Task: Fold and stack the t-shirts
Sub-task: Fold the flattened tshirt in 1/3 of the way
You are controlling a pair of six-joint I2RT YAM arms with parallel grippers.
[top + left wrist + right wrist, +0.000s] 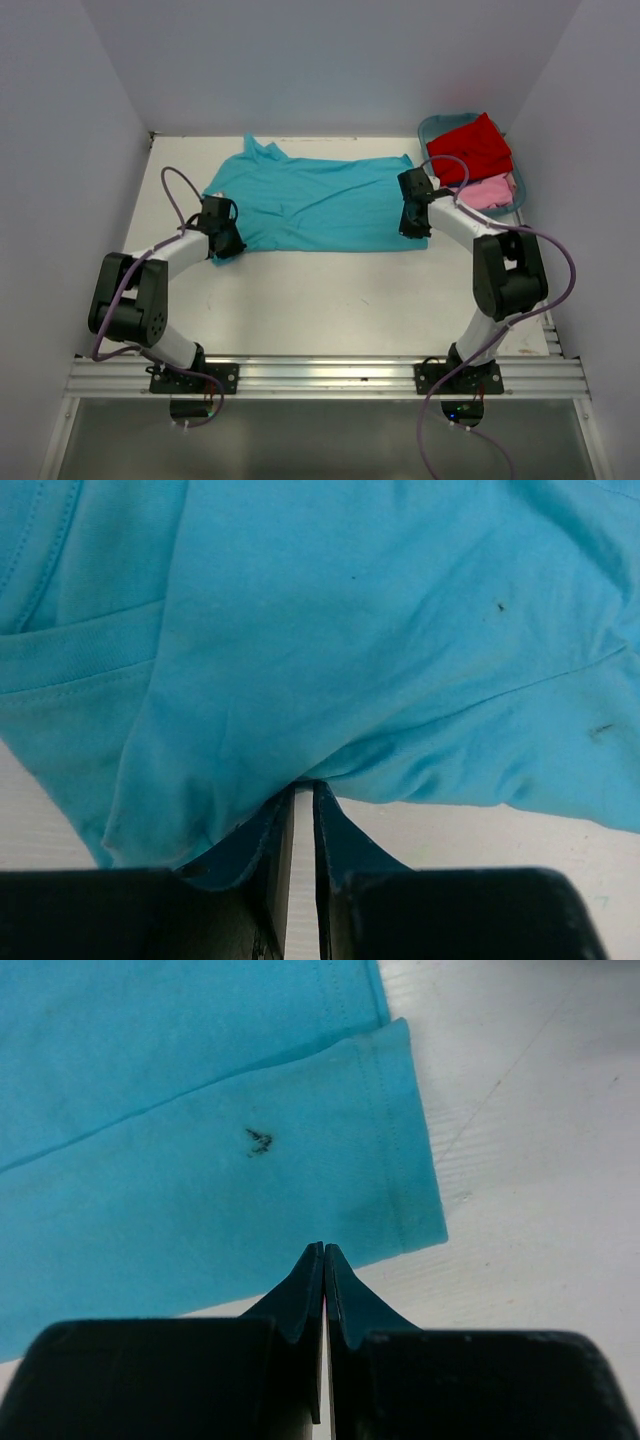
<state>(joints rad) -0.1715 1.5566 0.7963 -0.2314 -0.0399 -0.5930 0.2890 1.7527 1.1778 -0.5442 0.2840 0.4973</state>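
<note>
Turquoise shirt (320, 205) spread flat on table (330, 300).
My left claw (305, 785) pinches its puckered near edge; my right claw (323, 1250) is pressed together at its near corner, hold on cloth not discernible.

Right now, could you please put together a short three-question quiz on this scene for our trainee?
1. True or false: the red t-shirt lies in the teal tub at the far right.
2. Pick one: the turquoise t-shirt is A) in the tub, B) spread out on the table, C) rolled into a ball.
3. Fill in: the right gripper sits at the turquoise shirt's near hem with its jaws ____.

Key: 1 true; 2 B; 3 shut.
</note>
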